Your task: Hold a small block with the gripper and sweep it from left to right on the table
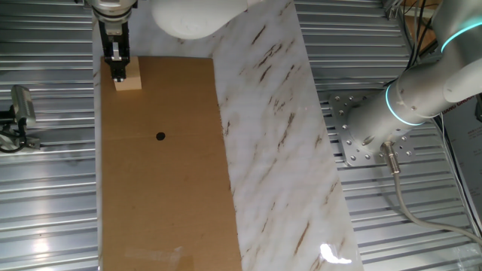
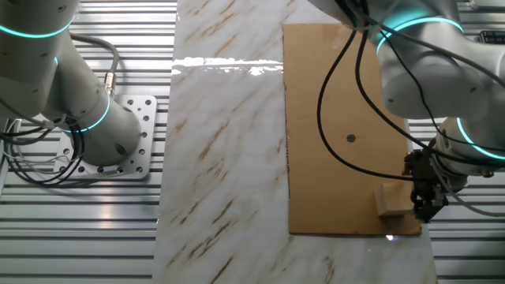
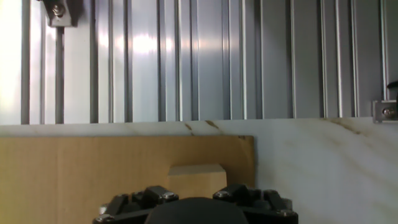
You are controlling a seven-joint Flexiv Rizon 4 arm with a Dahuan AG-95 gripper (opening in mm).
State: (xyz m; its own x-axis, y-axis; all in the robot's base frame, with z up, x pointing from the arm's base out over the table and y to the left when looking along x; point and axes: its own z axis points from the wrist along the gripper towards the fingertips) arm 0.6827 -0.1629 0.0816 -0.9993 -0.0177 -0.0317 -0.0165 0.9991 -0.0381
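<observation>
Gripper (image 1: pixel 117 74) is above the small block (image 1: pixel 129 81), which sits on the brown board of the desk (image 1: pixel 162 211), near the board's corner. In both fixed views the block shows just beside the fingertips. In the hand view the block (image 3: pixel 196 179) shows directly ahead of the gripper body, centred. The fingers are apart. Whether they are clamped on the block: cannot tell; the tips are hidden in the hand view and too small in the fixed views.

Black dot (image 1: pixel 160 136) lies well apart from the gripper, toward mid-board. Marble strip (image 1: pixel 275 150) is beyond it, across the board.

Risks from here:
- Grip not confirmed. If the block is only beside the tips, not between them, the sweep would likely leave it behind or push it askew.
- Block is close to the board edge w/ ribbed metal (image 1: pixel 45 188) next to it; a slip could drop it off the desk.
- Board-to-marble seam: a block pressed too low may catch there and twist out of the gripper.
</observation>
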